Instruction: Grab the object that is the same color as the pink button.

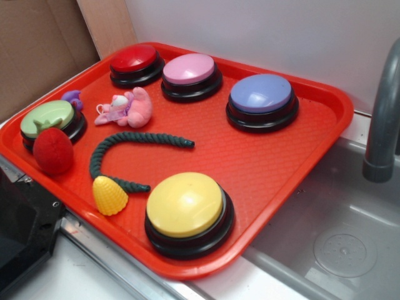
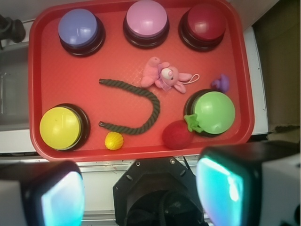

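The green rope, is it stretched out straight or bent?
Bent. The dark green twisted rope curls into a U shape on the red plastic tray, both ends pointing the same way, towards the yellow button's side.

This looks like a toy kitchen set up as a robot test station. A grey sink (image 1: 337, 244) with a round drain (image 1: 345, 253) sits in a pale counter (image 1: 94, 275), and a grey faucet (image 1: 382, 119) curves over it. A red tray (image 1: 275, 156) lies partly over the sink, loaded with big coloured buttons (image 1: 187, 209) and small toys (image 1: 125, 107), with a plain white wall (image 1: 281, 31) and brown cardboard (image 1: 37, 44) behind, which suits a lab more than a home.
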Action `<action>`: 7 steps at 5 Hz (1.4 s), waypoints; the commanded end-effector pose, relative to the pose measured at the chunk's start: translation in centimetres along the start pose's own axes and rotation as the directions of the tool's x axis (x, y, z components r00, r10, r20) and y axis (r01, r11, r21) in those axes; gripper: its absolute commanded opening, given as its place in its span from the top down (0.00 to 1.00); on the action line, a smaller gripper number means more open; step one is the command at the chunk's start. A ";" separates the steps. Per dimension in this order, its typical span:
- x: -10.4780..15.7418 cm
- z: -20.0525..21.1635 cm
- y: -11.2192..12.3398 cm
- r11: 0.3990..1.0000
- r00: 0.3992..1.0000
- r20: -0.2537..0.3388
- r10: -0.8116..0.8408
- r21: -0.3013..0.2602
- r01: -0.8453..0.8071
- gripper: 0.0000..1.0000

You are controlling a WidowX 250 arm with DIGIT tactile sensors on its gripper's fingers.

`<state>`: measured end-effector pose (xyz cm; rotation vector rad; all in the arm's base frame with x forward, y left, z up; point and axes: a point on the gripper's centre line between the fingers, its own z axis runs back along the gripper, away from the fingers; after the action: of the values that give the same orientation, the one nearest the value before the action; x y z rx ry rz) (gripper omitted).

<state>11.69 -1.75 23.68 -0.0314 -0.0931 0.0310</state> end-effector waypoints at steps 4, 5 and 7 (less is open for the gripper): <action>6.1 -6.1 1.9 0.867 0.867 -0.031 0.498 -0.005 -0.498 0.00; 8.0 -9.6 2.8 0.784 0.782 -0.095 0.616 -0.026 -0.621 0.00; 10.4 -16.3 3.5 0.688 0.688 -0.028 0.725 0.053 -0.723 0.00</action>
<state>23.38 0.99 7.50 -0.0164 0.0062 0.8434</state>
